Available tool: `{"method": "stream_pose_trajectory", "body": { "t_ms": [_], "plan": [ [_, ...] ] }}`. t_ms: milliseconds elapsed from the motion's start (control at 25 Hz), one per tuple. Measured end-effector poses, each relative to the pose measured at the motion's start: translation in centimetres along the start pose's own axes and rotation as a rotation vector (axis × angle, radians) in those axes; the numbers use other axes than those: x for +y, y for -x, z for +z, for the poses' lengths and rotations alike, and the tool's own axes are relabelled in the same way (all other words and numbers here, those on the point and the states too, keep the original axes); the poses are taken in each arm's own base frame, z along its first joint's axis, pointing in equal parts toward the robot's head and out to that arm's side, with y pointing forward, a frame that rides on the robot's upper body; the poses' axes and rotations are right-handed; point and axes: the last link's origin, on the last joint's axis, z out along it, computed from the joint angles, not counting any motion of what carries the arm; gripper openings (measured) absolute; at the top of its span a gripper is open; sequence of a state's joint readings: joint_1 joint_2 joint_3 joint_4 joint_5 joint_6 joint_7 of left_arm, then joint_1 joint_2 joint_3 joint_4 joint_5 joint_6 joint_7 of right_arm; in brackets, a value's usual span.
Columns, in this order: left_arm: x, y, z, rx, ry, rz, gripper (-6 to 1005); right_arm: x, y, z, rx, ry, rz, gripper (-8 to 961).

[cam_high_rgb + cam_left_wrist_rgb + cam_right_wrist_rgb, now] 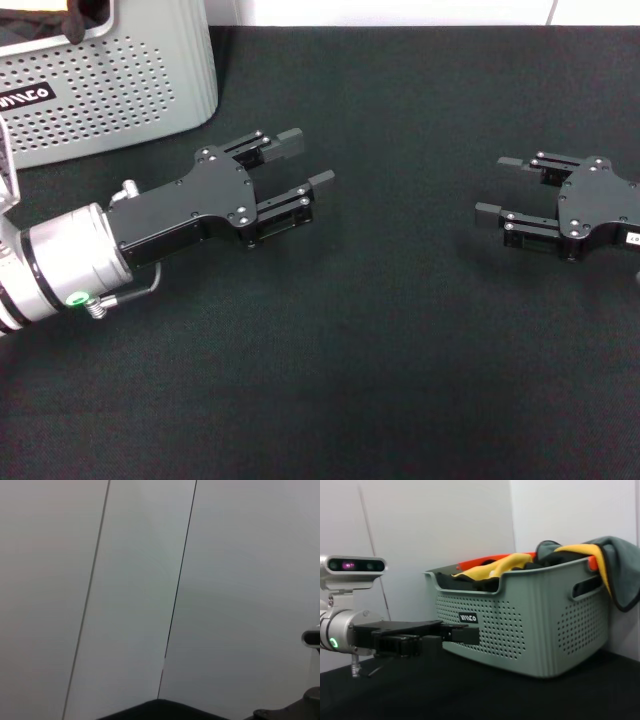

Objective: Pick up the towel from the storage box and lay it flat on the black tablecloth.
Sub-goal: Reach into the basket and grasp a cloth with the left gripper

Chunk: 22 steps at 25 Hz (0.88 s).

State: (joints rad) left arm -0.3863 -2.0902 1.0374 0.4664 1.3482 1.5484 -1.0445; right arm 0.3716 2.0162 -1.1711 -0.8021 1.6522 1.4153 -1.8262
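The light grey storage box (110,90) stands at the far left corner of the black tablecloth (380,340). In the right wrist view the box (530,625) holds the towel (615,565), grey-teal with yellow-orange reverse, heaped inside and draped over one rim. My left gripper (306,158) is open and empty, low over the cloth just right of the box's front. It also shows in the right wrist view (470,635), in front of the box label. My right gripper (497,187) is open and empty at the right, fingers pointing left.
White wall panels (150,580) rise behind the table's far edge. The left wrist view shows only this wall, a strip of the tablecloth (160,711) and part of my right arm. Cloth lies bare between and in front of the grippers.
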Motion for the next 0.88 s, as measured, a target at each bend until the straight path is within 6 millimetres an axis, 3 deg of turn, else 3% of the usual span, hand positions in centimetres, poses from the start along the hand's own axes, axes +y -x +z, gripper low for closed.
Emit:
{"method": "stream_pose_trajectory", "body": {
  "t_ms": [880],
  "plan": [
    [-0.27,0.22,0.19,-0.010,-0.020,-0.007,686,-0.38,0.05,0.35,-0.017,-0.020,-0.071,643]
  ]
}}
